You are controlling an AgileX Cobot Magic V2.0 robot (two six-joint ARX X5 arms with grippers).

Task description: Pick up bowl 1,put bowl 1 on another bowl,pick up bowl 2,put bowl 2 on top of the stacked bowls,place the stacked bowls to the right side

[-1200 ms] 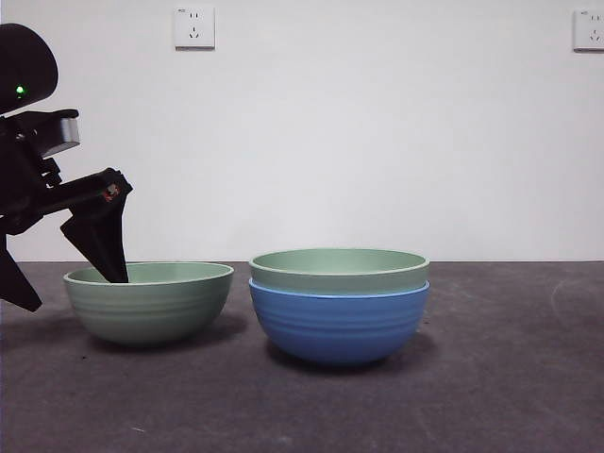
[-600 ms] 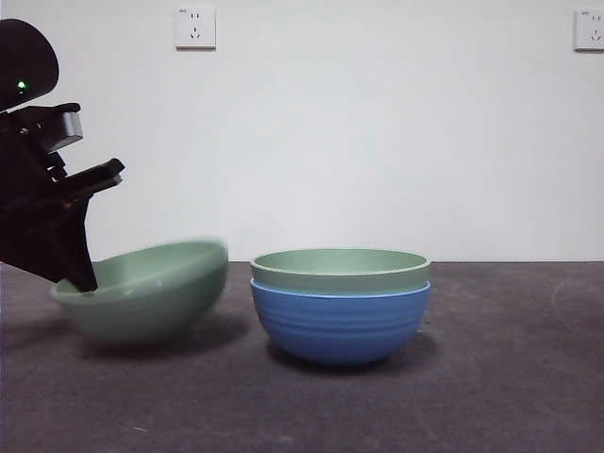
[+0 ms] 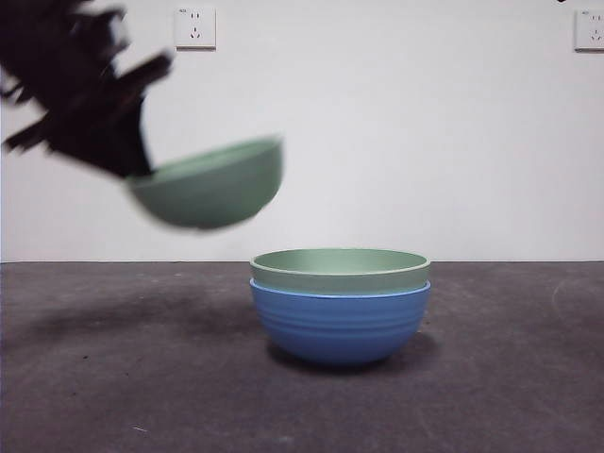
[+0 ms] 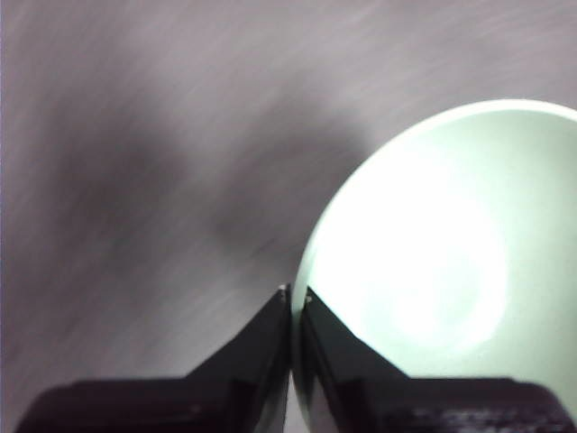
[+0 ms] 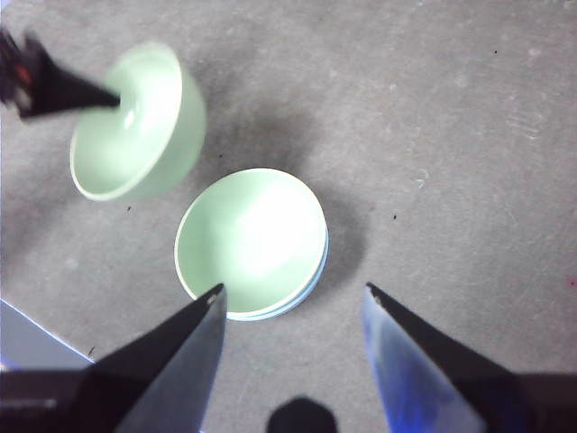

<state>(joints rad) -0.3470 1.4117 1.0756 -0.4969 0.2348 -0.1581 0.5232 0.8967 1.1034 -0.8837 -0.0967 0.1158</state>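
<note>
Two wall sockets (image 3: 194, 27) — white wall (image 3: 425, 142), dark grey table (image 3: 510, 377).

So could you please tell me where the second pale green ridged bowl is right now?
In the front view the pale green ridged bowl hangs tilted in the air, held at its rim by the left end effector, above and left of the green-on-blue stack.

I find no readable text, label, brand or number in any view. The two white wall sockets (image 3: 194, 27) (image 3: 589, 29) above the blue bowl (image 3: 340, 326) carry small marks too tiny to make out. The bowls and the grey surface (image 3: 510, 377) bear no writing that I can see.
</note>
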